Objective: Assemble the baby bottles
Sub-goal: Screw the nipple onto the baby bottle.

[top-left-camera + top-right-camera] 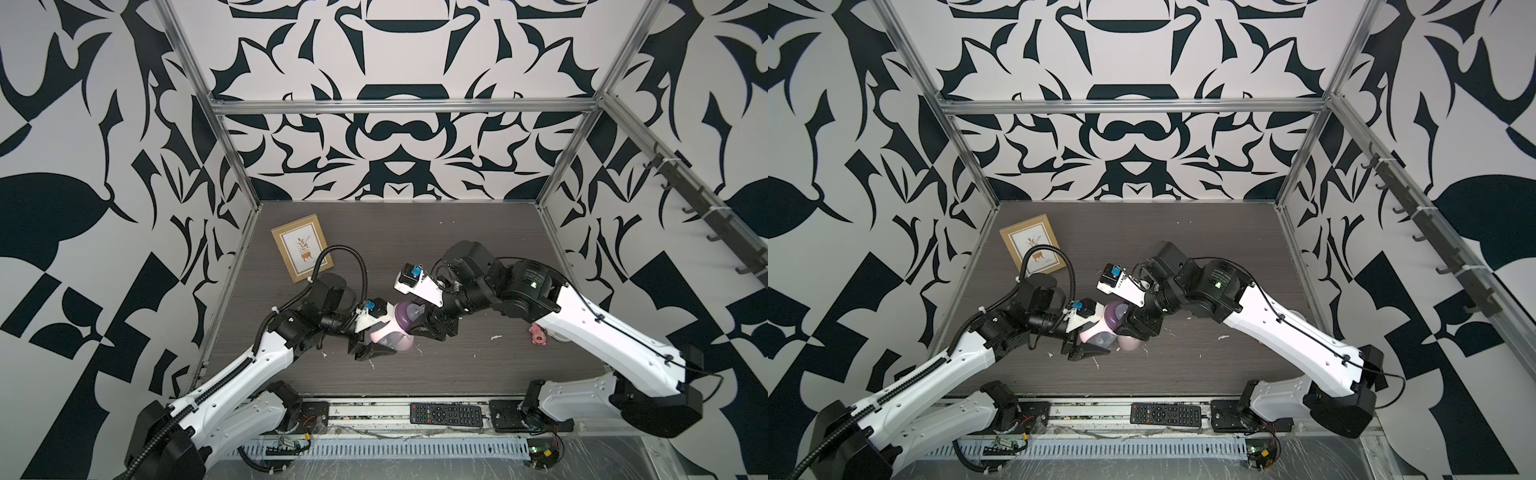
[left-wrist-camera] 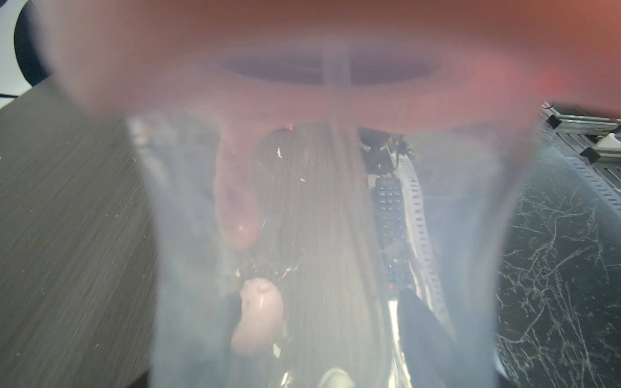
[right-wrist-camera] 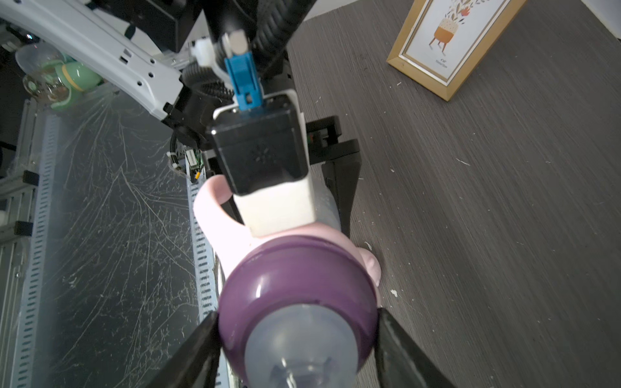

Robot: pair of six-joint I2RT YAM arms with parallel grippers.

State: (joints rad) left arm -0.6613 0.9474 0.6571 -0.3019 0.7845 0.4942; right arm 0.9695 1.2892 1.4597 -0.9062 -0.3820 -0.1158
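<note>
Clasping glossy purple collar, right fingers; left fingers hold translucent bottle.

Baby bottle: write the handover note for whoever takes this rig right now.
Left claw: shut on the translucent bottle body, held tilted above the table.
Right claw: closed against both sides of the purple collar.
Parts: the pink handled ring sits on the body under the collar. The clear nipple is in the collar. The pink dome cap lies on the table just below the bottle.
Done: ring, collar and nipple are on the body.
Left: I cannot tell whether the collar is tight. Probably tighten it, then fit the cap. The straw is not clearly visible.
</note>
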